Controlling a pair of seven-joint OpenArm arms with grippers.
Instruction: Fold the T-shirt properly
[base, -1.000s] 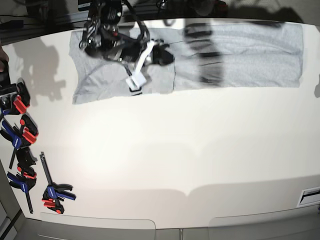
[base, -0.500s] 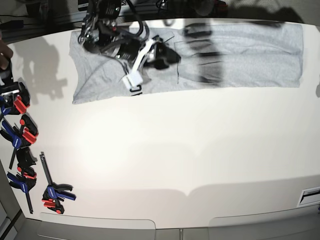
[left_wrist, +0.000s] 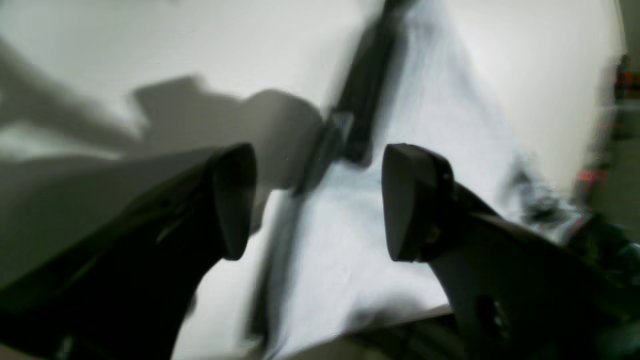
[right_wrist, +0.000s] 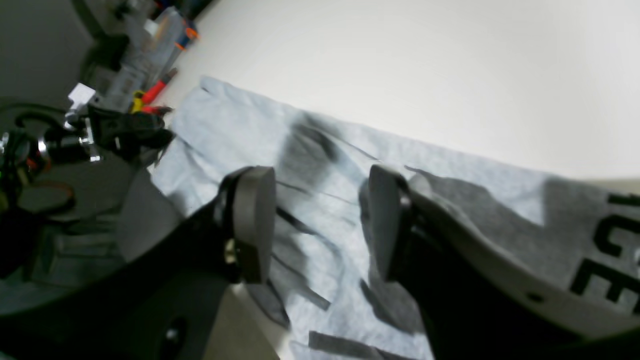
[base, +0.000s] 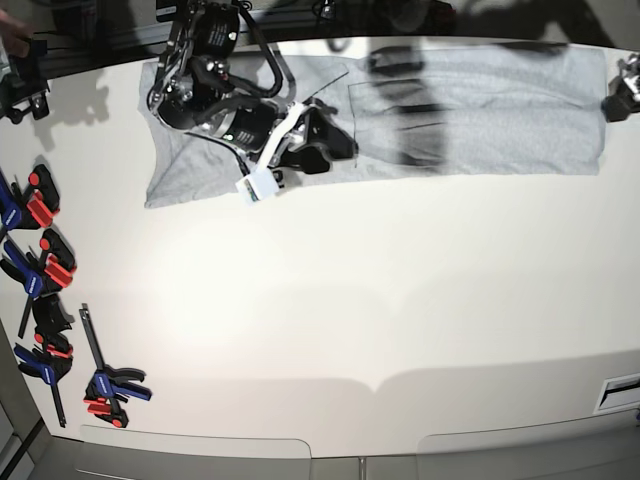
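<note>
One T-shirt (base: 480, 110) flat along top of frame on table (base: 350, 300). Right gripper (right_wrist: 320, 225) over it, jaws parted, empty. Left gripper (left_wrist: 315, 200) part open, empty. Four clamps (base: 45, 270) left edge.

**Soft cloth on a smooth matt top**

The light heather-grey cotton T-shirt (base: 480, 110) is soft, matt knit cloth with flat black printed lettering (right_wrist: 600, 260). The white table (base: 350, 300) looks smooth with a dull sheen. The right gripper (right_wrist: 320, 225) has matt black, plastic-looking fingers. The red-and-blue clamps (base: 45, 270) look like glossy plastic.
</note>
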